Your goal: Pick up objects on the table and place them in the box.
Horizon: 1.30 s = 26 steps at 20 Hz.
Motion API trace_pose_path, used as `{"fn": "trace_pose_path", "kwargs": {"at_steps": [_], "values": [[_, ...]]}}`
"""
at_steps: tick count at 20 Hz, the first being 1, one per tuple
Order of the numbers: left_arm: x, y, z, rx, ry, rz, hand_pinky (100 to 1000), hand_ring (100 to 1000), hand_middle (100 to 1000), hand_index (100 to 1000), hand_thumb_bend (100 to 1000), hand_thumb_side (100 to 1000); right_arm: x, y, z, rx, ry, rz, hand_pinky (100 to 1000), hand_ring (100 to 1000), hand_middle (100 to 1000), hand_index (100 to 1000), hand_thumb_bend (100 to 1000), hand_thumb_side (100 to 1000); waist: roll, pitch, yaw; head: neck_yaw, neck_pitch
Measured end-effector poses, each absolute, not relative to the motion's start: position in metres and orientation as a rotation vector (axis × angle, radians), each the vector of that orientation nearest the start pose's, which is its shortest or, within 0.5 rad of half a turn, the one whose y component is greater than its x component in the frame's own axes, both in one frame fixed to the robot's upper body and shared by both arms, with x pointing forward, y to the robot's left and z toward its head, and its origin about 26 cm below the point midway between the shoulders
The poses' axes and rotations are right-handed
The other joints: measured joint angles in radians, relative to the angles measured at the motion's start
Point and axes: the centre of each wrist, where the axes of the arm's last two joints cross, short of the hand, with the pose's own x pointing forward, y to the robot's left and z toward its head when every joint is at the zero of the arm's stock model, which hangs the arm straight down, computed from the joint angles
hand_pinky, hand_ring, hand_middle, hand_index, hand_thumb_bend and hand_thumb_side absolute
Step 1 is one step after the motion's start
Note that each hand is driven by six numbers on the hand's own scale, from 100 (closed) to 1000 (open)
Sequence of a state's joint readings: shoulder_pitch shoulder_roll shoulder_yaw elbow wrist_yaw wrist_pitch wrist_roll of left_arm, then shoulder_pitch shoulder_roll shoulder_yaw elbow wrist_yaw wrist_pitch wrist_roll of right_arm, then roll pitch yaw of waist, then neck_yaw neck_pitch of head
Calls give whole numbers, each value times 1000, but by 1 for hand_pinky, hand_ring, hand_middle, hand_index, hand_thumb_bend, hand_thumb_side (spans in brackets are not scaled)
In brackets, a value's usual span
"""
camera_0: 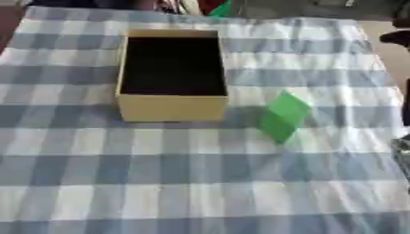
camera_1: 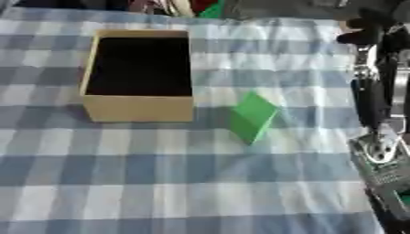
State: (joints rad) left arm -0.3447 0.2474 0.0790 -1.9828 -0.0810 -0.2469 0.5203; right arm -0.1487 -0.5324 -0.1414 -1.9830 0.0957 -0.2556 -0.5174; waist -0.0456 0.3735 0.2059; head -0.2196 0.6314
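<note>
Counter (camera_0: pixel 200 183) covered by a blue, grey and white checked cloth (camera_0: pixel 96 151). An open-topped tan cardboard box (camera_0: pixel 172 107) stands upright at about 11 o'clock from the centre of the left eye view, its interior dark and its contents not discernible. A green flat-faced object (camera_0: pixel 283 117), tilted on one corner, lies on the cloth at about 3 o'clock from the box's near right corner, near the box but apart from it. In the right eye view, the right arm (camera_1: pixel 376 96), black with silver joints, runs down the right edge at 3 o'clock, well apart from the green object. Whether the right hand is released or clenched cannot be told from either view. The left hand appears in neither view.
</note>
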Motion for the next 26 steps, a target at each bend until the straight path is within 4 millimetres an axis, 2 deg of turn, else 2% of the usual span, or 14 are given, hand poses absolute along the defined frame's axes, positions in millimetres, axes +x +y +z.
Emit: {"fn": "trace_pose_path", "kwargs": {"at_steps": [4,7,15,19,23,26], "values": [[306,264,208,-572,3554,-469,715,582,654,754,103,872,280,-340,198,-825,-2448,22,707,602,644,793,100,798,0,0,-1,0,0],[306,264,208,-574,3555,-469,715,581,654,754,102,872,279,-345,205,-930,-2384,128,715,623,674,818,100,813,-1,0,-2,0,0],[305,265,206,-593,3559,-457,715,582,653,754,103,872,274,-361,235,-1182,-2059,706,722,689,734,889,100,952,-6,-3,-8,4,1],[305,266,206,-598,3559,-447,715,582,653,754,102,872,273,-364,250,-1227,-1902,938,731,719,757,911,100,966,-6,-4,-8,4,1],[305,266,206,-598,3562,-441,714,582,653,753,102,872,273,-364,259,-1213,-1787,1106,748,756,786,935,100,956,-7,-4,-5,3,1],[305,266,206,-596,3563,-436,714,582,653,753,102,872,274,-362,265,-1188,-1743,1233,782,795,820,974,100,880,-8,-4,-1,0,1]]}}
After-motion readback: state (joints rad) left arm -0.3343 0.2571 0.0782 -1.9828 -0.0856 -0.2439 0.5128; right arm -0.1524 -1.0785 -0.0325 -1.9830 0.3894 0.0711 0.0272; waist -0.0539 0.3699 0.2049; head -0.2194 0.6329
